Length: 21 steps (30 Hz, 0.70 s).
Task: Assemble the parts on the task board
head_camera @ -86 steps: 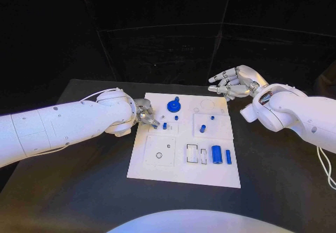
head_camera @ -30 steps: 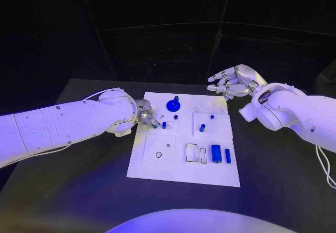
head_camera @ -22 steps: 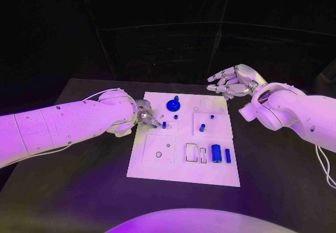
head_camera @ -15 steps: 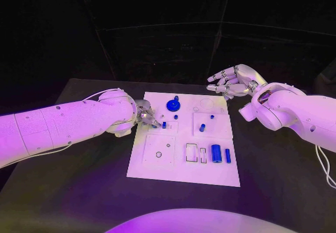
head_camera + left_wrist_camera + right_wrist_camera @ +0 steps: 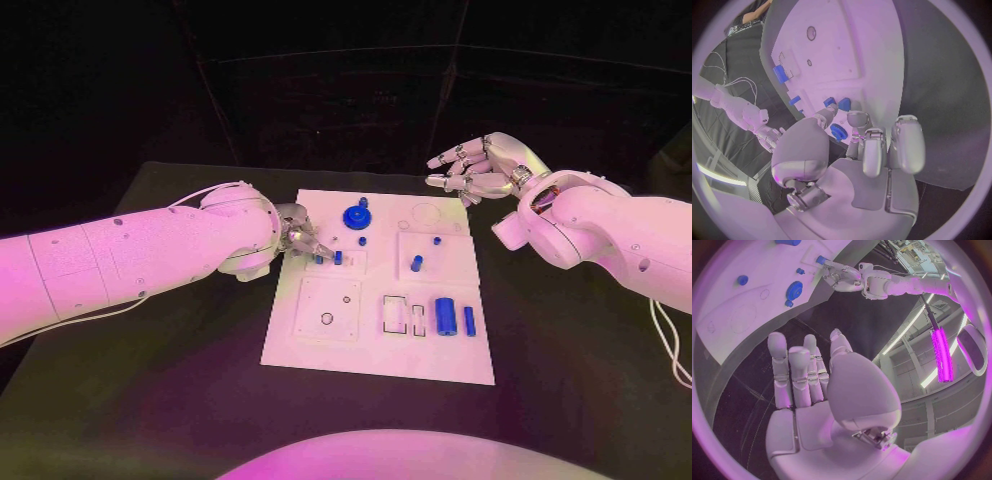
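The white task board [image 5: 335, 345] lies mid-table. My left hand [image 5: 300, 235] sits at its left edge with fingers curled; thumb and a fingertip [image 5: 857, 119] are parted at a small blue peg [image 5: 844, 104] standing on the board, beside another peg [image 5: 338, 257]. A blue gear [image 5: 356, 216] stands at the far side, just past my fingers [image 5: 838, 132]. More small pegs [image 5: 417, 264] stand mid-board. A blue cylinder [image 5: 446, 317] and a thin blue bar [image 5: 469, 320] lie toward the near right. My right hand [image 5: 483, 168] hovers past the far right corner, fingers apart, holding nothing.
The board has empty rectangular slots [image 5: 395, 315] and a round hole [image 5: 327, 320] in its near half. Black table [image 5: 173, 400] surrounds the board on all sides. From the right wrist, the board [image 5: 742, 305] lies well away from my right hand [image 5: 811, 385].
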### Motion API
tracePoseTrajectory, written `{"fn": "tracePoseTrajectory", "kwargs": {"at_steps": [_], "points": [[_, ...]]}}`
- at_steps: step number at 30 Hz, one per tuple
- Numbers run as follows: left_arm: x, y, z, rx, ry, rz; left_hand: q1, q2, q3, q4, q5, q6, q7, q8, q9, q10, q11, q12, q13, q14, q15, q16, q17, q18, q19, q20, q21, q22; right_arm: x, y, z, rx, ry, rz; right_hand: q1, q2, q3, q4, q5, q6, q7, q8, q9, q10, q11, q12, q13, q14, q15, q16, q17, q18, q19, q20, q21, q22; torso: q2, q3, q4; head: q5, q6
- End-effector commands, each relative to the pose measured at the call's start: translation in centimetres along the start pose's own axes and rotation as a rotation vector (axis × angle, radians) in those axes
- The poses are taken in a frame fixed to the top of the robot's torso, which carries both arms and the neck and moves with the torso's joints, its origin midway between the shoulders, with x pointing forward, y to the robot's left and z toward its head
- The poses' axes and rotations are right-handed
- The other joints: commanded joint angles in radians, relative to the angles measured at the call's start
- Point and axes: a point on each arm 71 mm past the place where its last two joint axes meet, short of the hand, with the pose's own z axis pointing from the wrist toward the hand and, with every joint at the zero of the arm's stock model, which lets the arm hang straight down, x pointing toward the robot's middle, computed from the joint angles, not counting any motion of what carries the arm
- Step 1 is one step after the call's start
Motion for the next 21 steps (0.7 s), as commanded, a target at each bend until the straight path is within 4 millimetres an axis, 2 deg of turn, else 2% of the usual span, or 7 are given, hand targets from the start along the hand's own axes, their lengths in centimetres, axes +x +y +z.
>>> {"fn": "tracePoseTrajectory", "kwargs": {"at_steps": [1,11,21], "points": [[-0.31,-0.04,-0.08,0.018,-0.033,-0.041,-0.003,0.005,-0.015,0.002,0.004,-0.006,0.001,0.003,-0.002,-0.007,0.0,-0.004,-0.007,0.104,-0.007,0.006,0.263,0.0,0.022,-0.007,-0.006,-0.004,0.01,0.16,0.06,-0.008,0.005,0.004,-0.001,0.007,-0.004,0.0,0.004,-0.006,-0.002,0.005,0.001,-0.009,0.0,0.001,-0.001,-0.003,-0.001,-0.006,-0.001,0.021,0.001,0.0,-0.002,-0.001,0.0,-0.0003,0.0,-0.001,0.0],[-0.33,0.05,-0.18,0.038,-0.027,-0.078,0.044,0.028,-0.034,-0.005,0.004,-0.02,0.007,-0.005,-0.01,-0.02,0.005,-0.014,-0.024,0.104,-0.003,0.006,0.263,0.001,0.02,-0.004,-0.013,-0.01,0.01,0.14,0.07,-0.008,0.006,0.004,-0.002,0.007,-0.006,0.001,0.004,-0.007,-0.002,0.005,0.001,-0.01,0.0,0.001,-0.002,-0.004,-0.001,-0.007,-0.001,0.02,0.001,0.0,-0.003,-0.001,0.0,0.0003,0.0002,-0.001,-0.001],[-0.07,0.11,-0.2,0.036,0.011,-0.062,0.062,0.028,-0.043,-0.012,0.004,-0.02,0.008,-0.006,-0.012,-0.022,0.006,-0.015,-0.027,0.104,-0.002,0.006,0.263,0.001,0.02,-0.003,-0.013,-0.009,0.01,0.13,0.08,-0.007,0.006,0.004,-0.002,0.007,-0.006,0.001,0.004,-0.007,-0.002,0.005,0.001,-0.01,0.0,0.001,-0.002,-0.004,-0.001,-0.007,-0.001,0.02,0.001,0.0,-0.003,-0.001,0.0,0.0005,0.0002,0.0,-0.003]]}}
